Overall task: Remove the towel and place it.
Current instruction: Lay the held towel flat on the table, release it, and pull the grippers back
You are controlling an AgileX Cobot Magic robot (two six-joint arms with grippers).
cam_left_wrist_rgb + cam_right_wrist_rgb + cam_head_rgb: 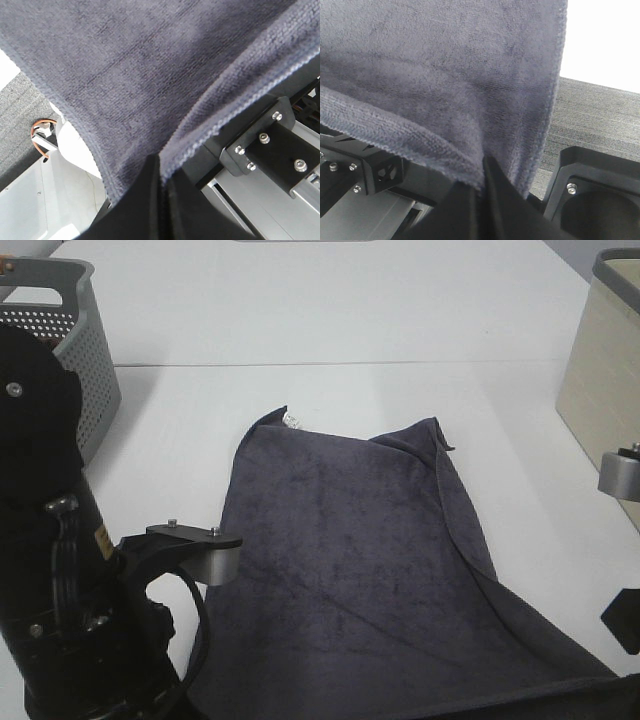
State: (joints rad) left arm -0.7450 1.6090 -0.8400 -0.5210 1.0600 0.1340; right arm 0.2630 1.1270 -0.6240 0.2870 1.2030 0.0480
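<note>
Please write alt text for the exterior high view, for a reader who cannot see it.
A dark grey towel lies spread on a white table, its near edge leaving the frame, with a small white tag at its far corner. A grey perforated basket stands at far left, a beige bin at right, and the black left arm at lower left.

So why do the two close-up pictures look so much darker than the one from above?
Exterior high: bright, even light; the white table is nearly washed out, the towel sharp. Left wrist: the dark towel fills about half the frame, weave crisp, the left gripper pinching it out of focus. Right wrist: towel fills about half of it too, with a blown-out white patch beyond.
</note>
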